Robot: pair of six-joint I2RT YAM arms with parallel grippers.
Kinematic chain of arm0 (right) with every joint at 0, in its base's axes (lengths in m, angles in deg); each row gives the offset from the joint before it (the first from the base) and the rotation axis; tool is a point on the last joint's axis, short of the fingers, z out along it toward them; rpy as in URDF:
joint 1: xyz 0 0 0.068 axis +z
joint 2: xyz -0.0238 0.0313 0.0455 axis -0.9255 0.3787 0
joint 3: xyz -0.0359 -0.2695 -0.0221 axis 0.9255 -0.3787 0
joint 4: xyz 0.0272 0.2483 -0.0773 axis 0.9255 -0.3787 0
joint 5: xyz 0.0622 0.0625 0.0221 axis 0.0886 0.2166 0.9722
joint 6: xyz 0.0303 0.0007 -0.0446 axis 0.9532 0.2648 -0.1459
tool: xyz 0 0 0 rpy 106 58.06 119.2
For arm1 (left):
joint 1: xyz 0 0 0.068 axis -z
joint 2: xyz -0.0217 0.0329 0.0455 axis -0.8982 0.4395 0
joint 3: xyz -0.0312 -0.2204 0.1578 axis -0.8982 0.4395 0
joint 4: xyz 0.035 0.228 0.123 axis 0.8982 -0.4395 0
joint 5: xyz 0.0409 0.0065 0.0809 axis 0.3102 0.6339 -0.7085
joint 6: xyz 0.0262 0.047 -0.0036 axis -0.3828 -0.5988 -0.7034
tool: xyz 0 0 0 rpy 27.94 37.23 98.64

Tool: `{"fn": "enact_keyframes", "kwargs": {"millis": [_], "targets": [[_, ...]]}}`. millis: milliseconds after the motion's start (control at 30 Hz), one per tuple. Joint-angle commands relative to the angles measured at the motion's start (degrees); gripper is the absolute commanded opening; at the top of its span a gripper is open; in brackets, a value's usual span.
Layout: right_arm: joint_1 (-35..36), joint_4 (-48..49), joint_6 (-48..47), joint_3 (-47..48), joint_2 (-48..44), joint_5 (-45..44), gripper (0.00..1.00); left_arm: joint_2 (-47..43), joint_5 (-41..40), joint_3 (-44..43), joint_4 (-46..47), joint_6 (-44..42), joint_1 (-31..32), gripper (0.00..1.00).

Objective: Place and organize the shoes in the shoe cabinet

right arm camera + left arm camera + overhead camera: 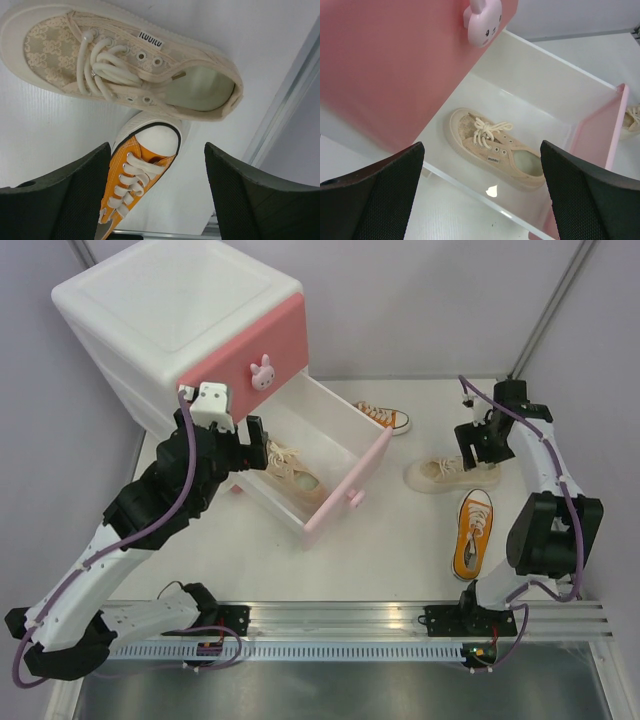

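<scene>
Pink fronts mark the two drawers of the white cabinet (pixel 150 310), which stands at the far left of the table (pixel 400 560). The top drawer (pixel 245 340) is shut, with its bunny knob (pixel 263 372) facing out. The bottom drawer (pixel 365 462) is pulled well out towards the middle of the table.

The first cream shoe (pixel 290 470) lies on its sole inside the bottom drawer, close to the side wall nearest the left arm. Its toe points towards the cabinet and its heel towards the drawer front. The left gripper (pixel 245 445) hangs over that side of the drawer, above the shoe's toe end. Its jaws are wide apart with nothing between them.

The other three shoes are out on the table. The second cream shoe (pixel 440 475) lies on its sole to the right of the open drawer. The right gripper (pixel 478 445) hovers above it with jaws apart, gripping nothing. The near orange shoe (pixel 472 535) lies just in front of it, beside the right arm. Its white toe cap points at the cream shoe's side and seems to touch it, though the wrist view leaves that unsure. The far orange shoe (pixel 383 417) sits behind the open drawer, near the back edge of the table, well apart from the other two.
</scene>
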Motion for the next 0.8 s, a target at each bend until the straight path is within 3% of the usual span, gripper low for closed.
{"fn": "enact_keyframes", "kwargs": {"millis": [0, 267, 767], "targets": [[0.1, 1.2, -4.1, 4.0, 3.5, 4.5, 0.80, -1.5, -0.8, 0.6, -2.6, 1.6, 0.1, 0.99], [-0.1, 3.3, -5.8, 2.5, 7.9, 7.3, 0.80, -1.1, -0.1, 0.1, -5.7, 2.0, 0.1, 0.99], [2.9, 7.9, -2.1, -13.4, 5.6, 9.0, 0.70, 1.9, 0.7, -2.1, -7.1, -0.2, 0.1, 0.99]]}}
